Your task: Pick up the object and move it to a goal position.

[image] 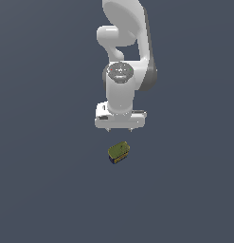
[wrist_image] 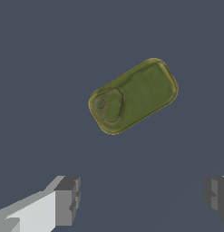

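Observation:
The object (image: 119, 153) is a small rounded-corner tin with an olive-yellow top and dark blue sides with a yellow label. It lies flat on the dark grey floor, turned at an angle. My gripper (image: 119, 129) hangs above the floor, a little behind the tin in the exterior view, fingers pointing down. In the wrist view the object (wrist_image: 133, 96) shows its olive top with a pull-tab shape. It lies ahead of my gripper (wrist_image: 140, 199), whose two fingers (wrist_image: 68, 199) stand wide apart with nothing between them. The gripper is open and does not touch the tin.
The white arm (image: 124, 57) rises behind the gripper. A plain dark grey floor (image: 47, 180) surrounds the tin on all sides.

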